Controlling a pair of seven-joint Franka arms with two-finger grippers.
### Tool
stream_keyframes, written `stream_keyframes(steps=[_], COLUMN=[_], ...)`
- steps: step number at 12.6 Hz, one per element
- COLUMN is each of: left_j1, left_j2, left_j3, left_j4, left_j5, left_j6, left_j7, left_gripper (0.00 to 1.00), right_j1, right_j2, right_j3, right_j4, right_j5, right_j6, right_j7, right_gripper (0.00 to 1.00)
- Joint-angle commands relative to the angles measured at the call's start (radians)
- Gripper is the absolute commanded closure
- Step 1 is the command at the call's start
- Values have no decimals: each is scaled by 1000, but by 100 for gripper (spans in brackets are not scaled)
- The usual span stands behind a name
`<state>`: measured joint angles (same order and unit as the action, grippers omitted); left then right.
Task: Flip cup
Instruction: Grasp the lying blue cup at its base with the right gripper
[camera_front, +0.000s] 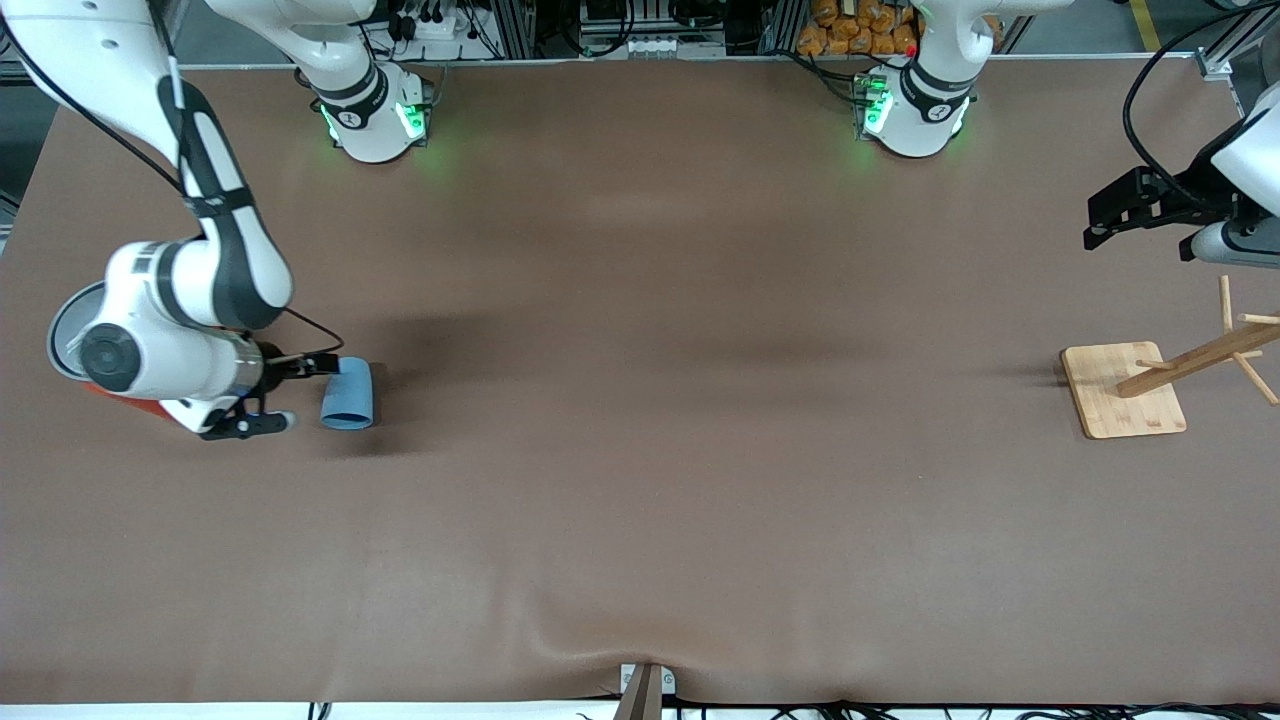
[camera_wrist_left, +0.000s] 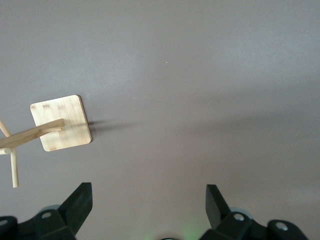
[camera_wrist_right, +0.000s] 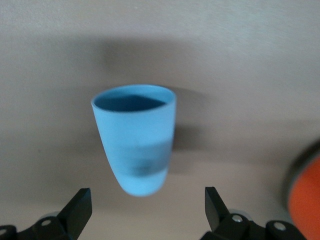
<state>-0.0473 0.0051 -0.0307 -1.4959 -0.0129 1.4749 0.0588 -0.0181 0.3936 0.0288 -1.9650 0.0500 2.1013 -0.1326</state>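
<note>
A brown worktop (camera_front: 640, 450) stretched beneath two white arms. Toward the right arm's end, the small light-blue tapered plastic cup (camera_front: 347, 394) lay on its side on the cloth. The right pincer (camera_front: 283, 394) sat low just beside the cup, its black fingers (camera_wrist_right: 77, 207) spread wide with nothing held and the cup apart from them. An orange can (camera_front: 120, 405) showed partly under that arm. At the other end, the left pincer (camera_front: 1098, 222) waited above the worktop, wide open and empty, near a bamboo peg stand (camera_front: 1125, 390).
</note>
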Motion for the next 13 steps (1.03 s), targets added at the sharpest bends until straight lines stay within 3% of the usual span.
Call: stream_keyframes(steps=[1, 4, 5, 6, 8, 10, 13], left_j1=[6, 6, 6, 6, 6, 7, 6], left_j2=[-10, -10, -11, -11, -11, -11, -11], left_j3=[-5, -1, -3, -5, -5, -3, -5], left_j4=[2, 2, 2, 2, 2, 2, 2], left_j5=[-6, -6, -6, -6, -6, -6, -6], left_j6=[-4, -4, -4, -4, -4, -4, -4], left_j7=[18, 18, 19, 18, 19, 19, 19], left_gripper=[0, 0, 0, 0, 0, 0, 0], right_j1=[15, 12, 12, 18, 26, 43, 110], right_j2=[27, 71, 74, 74, 76, 70, 71], right_j3=[-3, -4, -3, -3, -3, 3, 68], right_j4=[-22, -64, -64, -63, -58, -43, 128], right_j5=[25, 22, 22, 22, 24, 24, 21], right_j6=[81, 218, 223, 224, 226, 204, 28], right_j7=[-7, -33, -59, -62, -59, -58, -65], right_gripper=[0, 0, 31, 50, 100, 100, 100])
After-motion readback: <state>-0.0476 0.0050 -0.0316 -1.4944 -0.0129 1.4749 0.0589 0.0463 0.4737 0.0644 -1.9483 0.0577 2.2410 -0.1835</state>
